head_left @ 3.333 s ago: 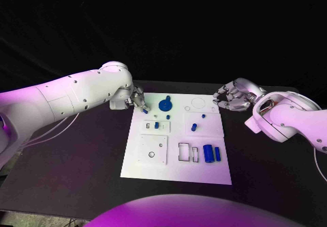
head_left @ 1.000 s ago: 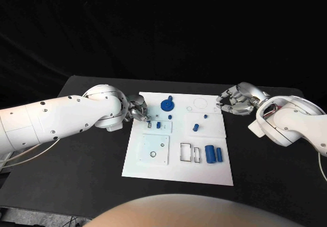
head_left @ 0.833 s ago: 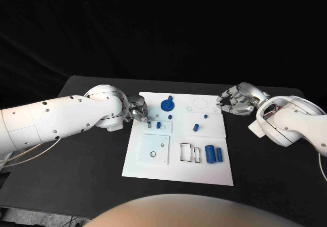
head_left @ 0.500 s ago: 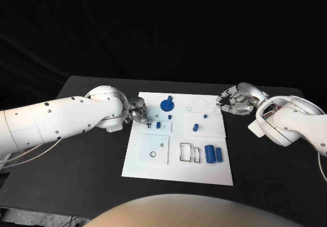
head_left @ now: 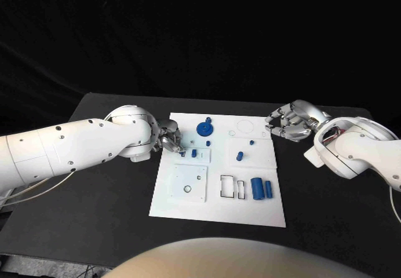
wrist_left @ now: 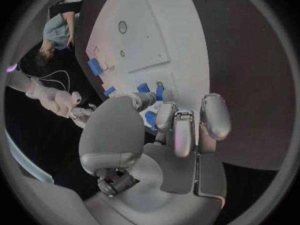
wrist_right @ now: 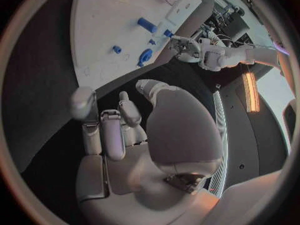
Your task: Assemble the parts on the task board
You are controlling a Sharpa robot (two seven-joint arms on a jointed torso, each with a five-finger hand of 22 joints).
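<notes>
The white task board (head_left: 251, 204) lies in the middle of the black table. My left hand (head_left: 170, 141) is at the board's left edge, its fingertips pinching a small blue part (head_left: 182, 153) down at a slot of the small plate, beside a standing blue peg (head_left: 194, 153). The left wrist view shows that hand (wrist_left: 169, 130) with the small part (wrist_left: 159, 91) at its fingertips. My right hand (head_left: 288, 121) hovers off the board's far right corner, fingers curled in on nothing; the right wrist view shows it (wrist_right: 125, 130) above the dark table.
On the board stand a blue gear-like piece (head_left: 204, 127), a blue peg (head_left: 239, 155) and two blue cylinders (head_left: 261, 189) beside empty rectangular slots. A square plate with a hole (head_left: 189, 182) lies near the left edge. Black table surrounds the board.
My left hand has carried the small blue part from the board's far left corner down to the small plate and now holds it at the slot. The right hand has stayed put.
</notes>
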